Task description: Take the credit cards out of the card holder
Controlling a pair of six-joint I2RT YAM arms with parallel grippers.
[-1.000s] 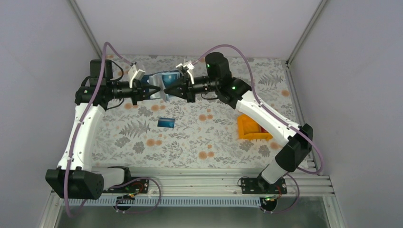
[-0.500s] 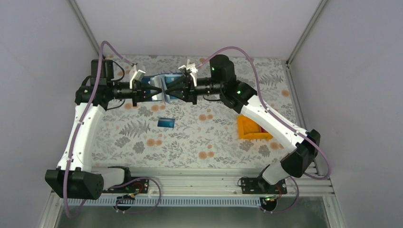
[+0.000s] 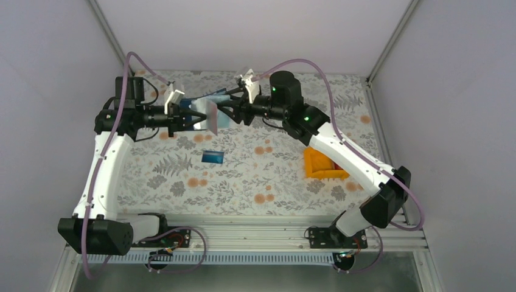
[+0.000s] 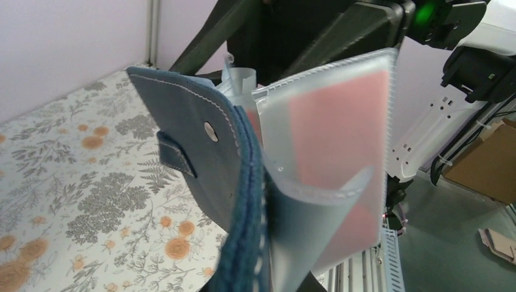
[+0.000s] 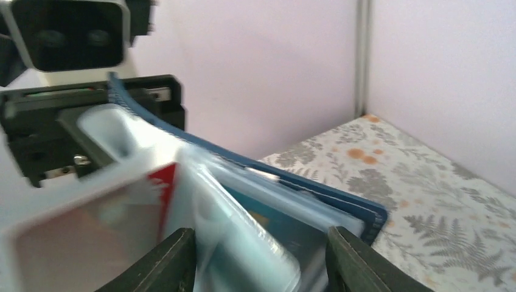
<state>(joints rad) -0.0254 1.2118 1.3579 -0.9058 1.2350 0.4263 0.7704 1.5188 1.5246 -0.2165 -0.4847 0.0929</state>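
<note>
Extraction step in hand. Left hand [image 3: 192,118] clamped on card holder [image 4: 195,140], raised over far surface [image 3: 255,176]. Right hand [image 3: 230,109] parted around clear sleeves [image 4: 316,201], gripping nothing. Red card [image 4: 338,121] tucked inside; blue card [image 3: 212,157] lying below. Next, probably: pinch card edge, draw straight out.

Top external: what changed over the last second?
The right gripper opened its jaws, releasing the card holder, and drew back slightly to the right. The left gripper stays clamped on the holder, keeping it raised. The loose blue card and the orange bin stayed put.
</note>
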